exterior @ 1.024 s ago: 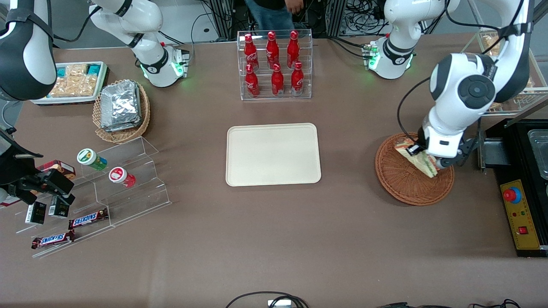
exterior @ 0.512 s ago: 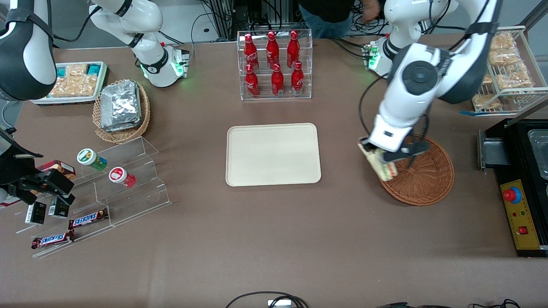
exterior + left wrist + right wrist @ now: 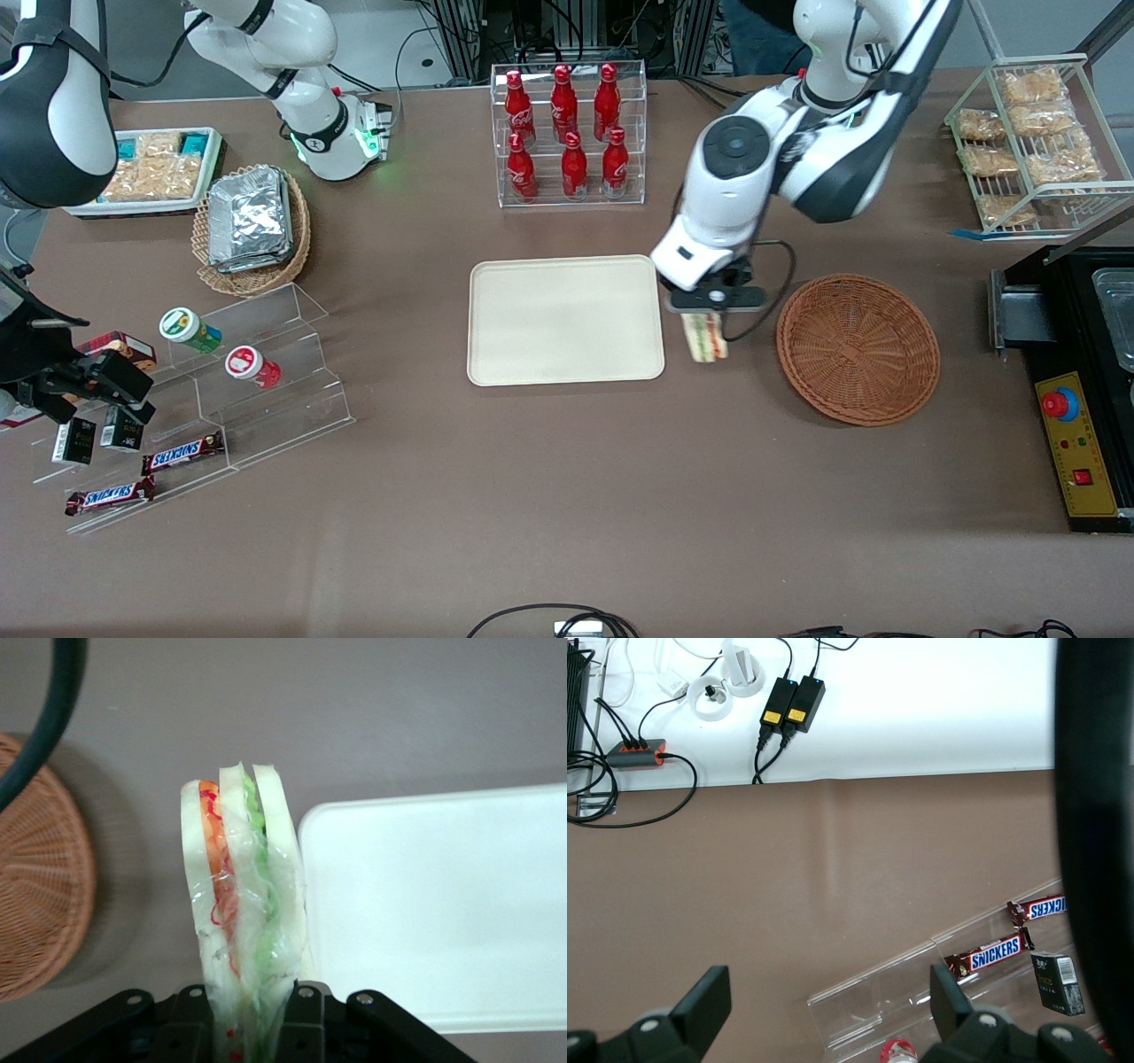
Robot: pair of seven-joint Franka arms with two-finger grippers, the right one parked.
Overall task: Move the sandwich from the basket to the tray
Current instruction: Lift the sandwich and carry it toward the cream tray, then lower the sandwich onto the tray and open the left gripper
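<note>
Now the jaws clamp the sandwich (image 3: 705,336) in air between basket (image 3: 858,348) and tray (image 3: 565,320).

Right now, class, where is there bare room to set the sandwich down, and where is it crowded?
The gripper, shut on the sandwich, hangs between tray and basket. The tray's whole surface is bare; so is the basket. Crowded: the acrylic steps with snacks toward the parked arm's end, and the bottle rack.

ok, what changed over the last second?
The left gripper, shut on the sandwich, lifted it out of the basket and carried it toward the tray; it now hangs between the two. Basket, now empty, and tray stayed put.
</note>
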